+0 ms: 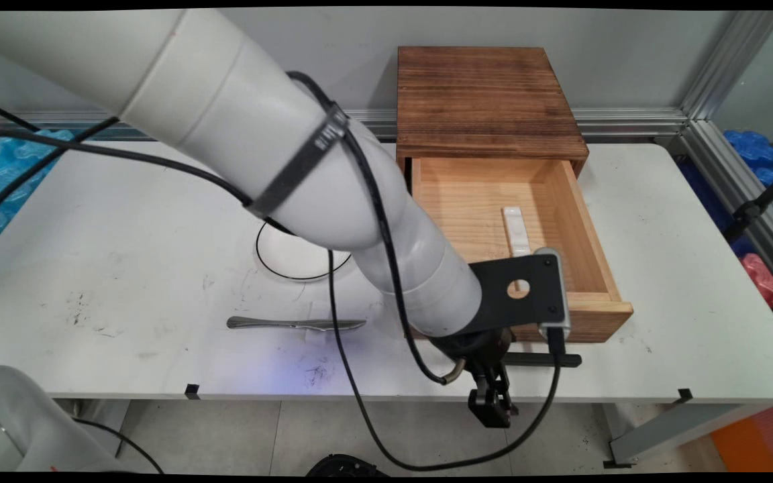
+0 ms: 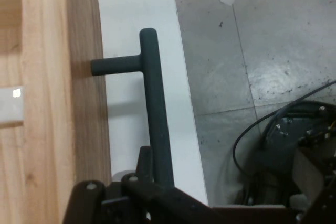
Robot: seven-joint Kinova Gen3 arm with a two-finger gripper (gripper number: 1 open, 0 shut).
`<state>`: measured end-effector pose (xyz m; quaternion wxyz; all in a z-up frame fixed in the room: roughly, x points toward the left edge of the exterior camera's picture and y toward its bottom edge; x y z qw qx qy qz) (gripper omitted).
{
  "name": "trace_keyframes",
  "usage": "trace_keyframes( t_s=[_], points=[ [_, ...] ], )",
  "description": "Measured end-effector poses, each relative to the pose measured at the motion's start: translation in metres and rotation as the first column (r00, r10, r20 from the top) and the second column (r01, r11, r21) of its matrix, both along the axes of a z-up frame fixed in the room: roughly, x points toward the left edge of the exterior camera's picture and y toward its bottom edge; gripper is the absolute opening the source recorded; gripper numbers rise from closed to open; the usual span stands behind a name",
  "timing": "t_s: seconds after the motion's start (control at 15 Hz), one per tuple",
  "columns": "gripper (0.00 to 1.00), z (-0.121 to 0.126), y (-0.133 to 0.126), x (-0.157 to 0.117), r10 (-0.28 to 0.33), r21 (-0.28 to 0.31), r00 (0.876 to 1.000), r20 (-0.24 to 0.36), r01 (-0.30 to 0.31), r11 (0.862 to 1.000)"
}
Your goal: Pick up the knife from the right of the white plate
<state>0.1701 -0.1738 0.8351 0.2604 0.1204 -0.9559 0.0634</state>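
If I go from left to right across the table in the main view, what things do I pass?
Butter knife → black-rimmed white plate, partly behind the arm → gripper at the black drawer handle → white bar in the open wooden drawer.

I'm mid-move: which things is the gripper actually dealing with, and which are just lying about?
At the gripper: black two-finger gripper; black T-bar handle right beside it; open light wooden drawer; dark wooden box.

Lying about: white flat bar in the drawer; silver table knife on the white table; black-rimmed white round dish, partly hidden.
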Motion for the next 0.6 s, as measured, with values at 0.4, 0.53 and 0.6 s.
trace_keyframes(
  t_s=[0.4,0.53,0.6],
  points=[
    [1.00,0.016,0.004,0.024,0.023,0.035,0.999,-0.026,-0.022,0.999],
    [1.00,0.023,0.004,0.042,0.020,0.042,0.999,-0.035,-0.018,0.999],
    [1.00,0.025,0.003,0.051,0.019,0.043,0.999,-0.038,-0.018,0.999]
  ],
)
